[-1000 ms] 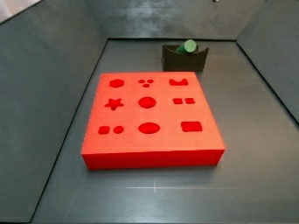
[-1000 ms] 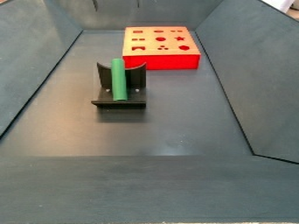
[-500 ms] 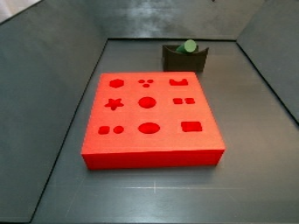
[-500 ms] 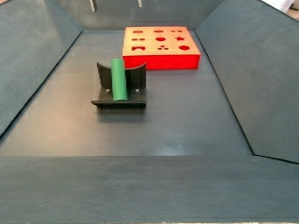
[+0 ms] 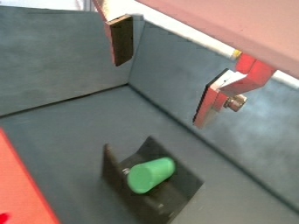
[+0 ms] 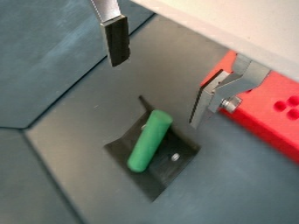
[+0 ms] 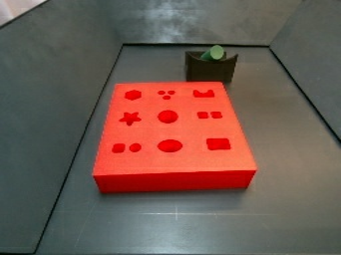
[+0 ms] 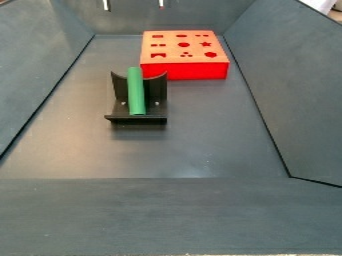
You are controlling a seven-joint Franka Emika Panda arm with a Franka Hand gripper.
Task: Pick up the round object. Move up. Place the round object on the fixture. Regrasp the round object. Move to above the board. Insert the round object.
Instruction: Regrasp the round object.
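Note:
The round object, a green peg, lies in the notch of the dark fixture, with nothing gripping it. Both wrist views show the peg on the fixture, well below my gripper. The gripper is open, its fingers wide apart with nothing between them. In a side view only the gripper's fingertips poke in at the top edge. The red board with its cut-out holes lies flat beyond the fixture, where the peg's end sticks up.
Sloping dark grey walls enclose the bin floor on all sides. Edges of the board show in both wrist views, close beside the fixture.
The fingertips show about as low at the top edge of a side view as a second ago. Peg, fixture and board have not moved.

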